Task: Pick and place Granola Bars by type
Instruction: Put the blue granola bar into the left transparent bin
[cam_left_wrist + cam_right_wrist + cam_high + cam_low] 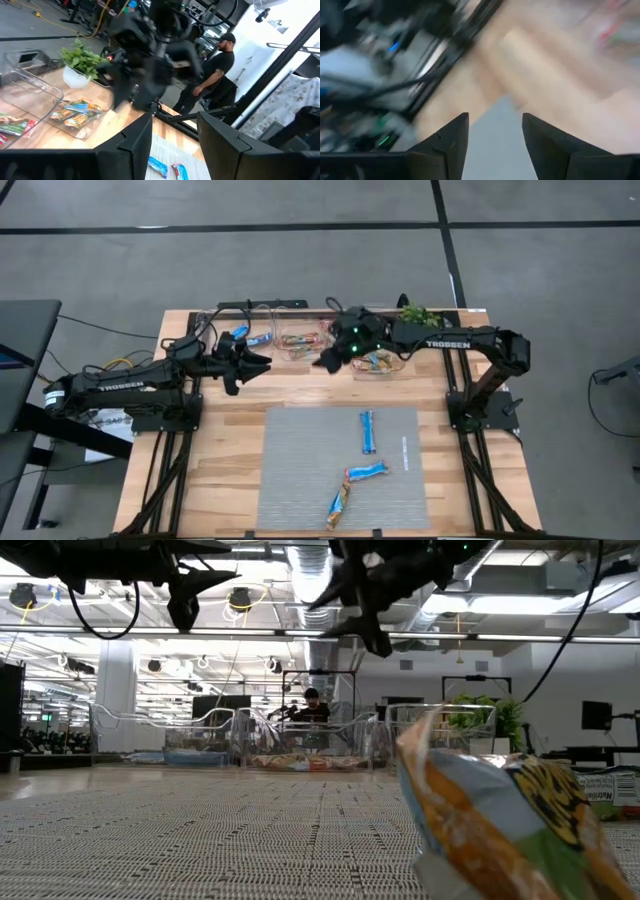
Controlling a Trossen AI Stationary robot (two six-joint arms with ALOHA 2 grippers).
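Three granola bars lie flat on the grey mat: a blue bar (367,432), a second blue bar (366,471) and an orange multicoloured bar (338,507), which fills the low view's near right (500,825). More bars lie in clear trays at the far edge: blue (247,338), silvery-green (298,340) and orange (380,363). My left gripper (252,364) hovers open, empty, near the blue tray (175,145). My right gripper (323,361) hovers open, empty, between the middle and right trays (495,132). Both are raised above the table (185,595) (365,615).
A small green potted plant (418,313) stands at the far edge behind the right arm. A thin white strip (405,453) lies on the mat (300,480). A person (212,70) stands in the room beyond the table. Bare wood (220,430) flanks the mat.
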